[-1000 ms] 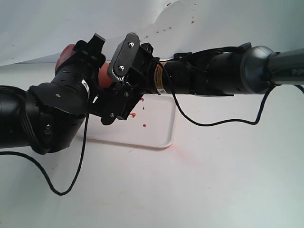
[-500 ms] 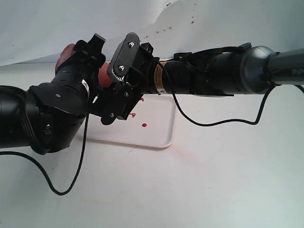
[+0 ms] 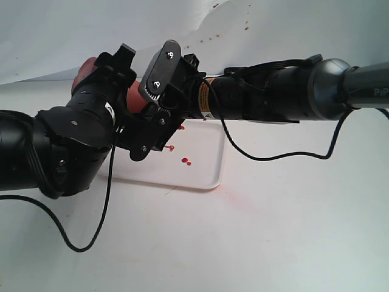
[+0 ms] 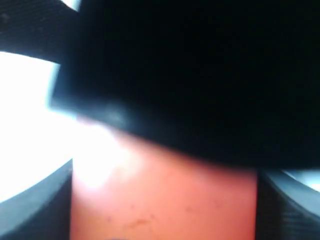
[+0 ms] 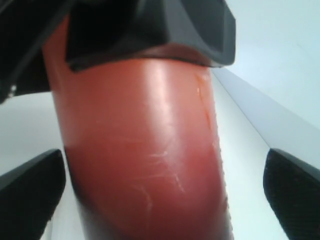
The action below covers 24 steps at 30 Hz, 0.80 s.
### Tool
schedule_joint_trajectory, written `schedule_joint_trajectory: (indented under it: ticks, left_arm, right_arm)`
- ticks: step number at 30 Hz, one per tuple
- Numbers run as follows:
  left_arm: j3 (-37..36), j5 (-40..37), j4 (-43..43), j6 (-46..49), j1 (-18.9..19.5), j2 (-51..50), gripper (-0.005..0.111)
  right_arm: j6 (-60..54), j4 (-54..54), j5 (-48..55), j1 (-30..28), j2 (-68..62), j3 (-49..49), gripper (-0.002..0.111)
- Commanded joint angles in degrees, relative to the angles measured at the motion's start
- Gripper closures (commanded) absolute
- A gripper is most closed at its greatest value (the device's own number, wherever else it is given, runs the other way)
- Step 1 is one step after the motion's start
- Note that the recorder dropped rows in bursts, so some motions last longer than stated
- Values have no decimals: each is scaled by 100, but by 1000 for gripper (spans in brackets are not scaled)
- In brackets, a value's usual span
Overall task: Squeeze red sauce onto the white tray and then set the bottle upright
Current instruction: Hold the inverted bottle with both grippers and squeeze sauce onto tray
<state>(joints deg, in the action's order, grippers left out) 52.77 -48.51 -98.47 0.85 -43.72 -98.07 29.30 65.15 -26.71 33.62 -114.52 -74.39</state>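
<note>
The red-tinted bottle (image 3: 134, 97) hangs tilted over the white tray (image 3: 200, 173), base up and to the left, nozzle end (image 3: 172, 148) pointing down at the tray. My left gripper (image 3: 118, 85) is shut on the bottle (image 4: 165, 195), whose sides press against both fingers (image 4: 35, 200). My right gripper (image 3: 157, 109) reaches in from the right and stands open around the bottle (image 5: 145, 165), with a gap to one finger (image 5: 295, 190). Two small blobs of red sauce (image 3: 186, 162) lie on the tray below the nozzle.
Red specks (image 3: 209, 39) dot the white backdrop behind the tray. A faint reddish smear (image 3: 234, 198) marks the table just right of the tray. A black cable (image 3: 91, 243) loops over the table at the front left.
A second small red blob has landed on the tray beside the first. The right gripper has opened wider around the bottle. The left arm has stayed put.
</note>
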Motion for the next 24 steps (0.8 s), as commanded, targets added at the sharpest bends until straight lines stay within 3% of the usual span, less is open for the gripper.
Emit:
schedule_joint_trajectory:
  ticks: [1,3,7,8,24]
  left_arm:
    - [55,-74,-148,-197,-17,68,107]
    - [55,-74,-148,-197,-17,68,107]
    - [55,-74,-148,-197,-17,68,107]
    - [55,-74,-148,-197,-17,68,107]
    - [55,-74,-148,-197,-17,68,107]
  right_arm:
    - [136,-125,-560,67,17,-43,20]
    - [136,-82,-560,67,17,-43,40]
    - [136,141,-560,67,17,-43,101]
    - [167,141,-560,67,17,-43,108]
    - [249,129,-560,67,17,-43,107]
